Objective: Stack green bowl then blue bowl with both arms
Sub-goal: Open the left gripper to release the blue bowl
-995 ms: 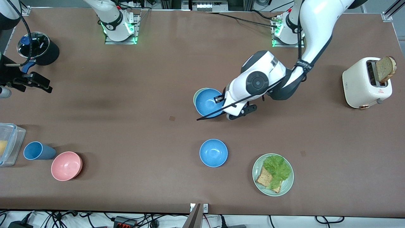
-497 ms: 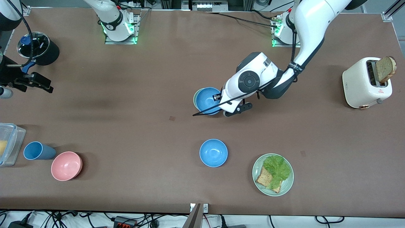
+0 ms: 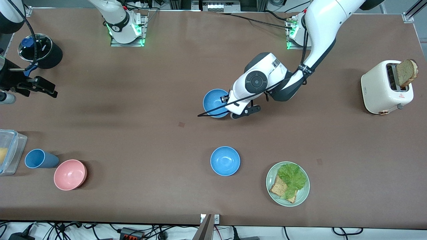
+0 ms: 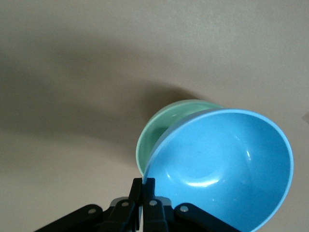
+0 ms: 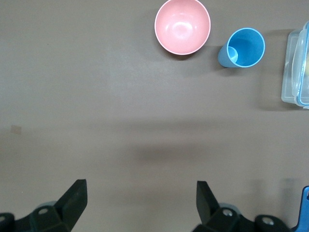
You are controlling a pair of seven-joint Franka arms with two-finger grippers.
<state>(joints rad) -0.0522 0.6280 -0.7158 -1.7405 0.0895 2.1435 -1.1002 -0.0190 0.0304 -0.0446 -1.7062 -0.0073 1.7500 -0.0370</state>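
Observation:
My left gripper is shut on the rim of a sky-blue bowl and holds it tilted over the pale green bowl. In the left wrist view the blue bowl overlaps the green bowl, and my left gripper pinches the blue rim. In the front view the blue bowl hides the green bowl. My right gripper waits open and empty above the right arm's end of the table, and its wrist view shows my right gripper over bare table.
A second blue bowl sits nearer the front camera. A green plate with lettuce and toast stands beside it. A toaster is at the left arm's end. A pink bowl, blue cup, clear container and black pot are at the right arm's end.
My left gripper has carried the blue bowl a little toward the bases and the right arm's end, so it now covers the green bowl in the front view. The right arm barely moved.

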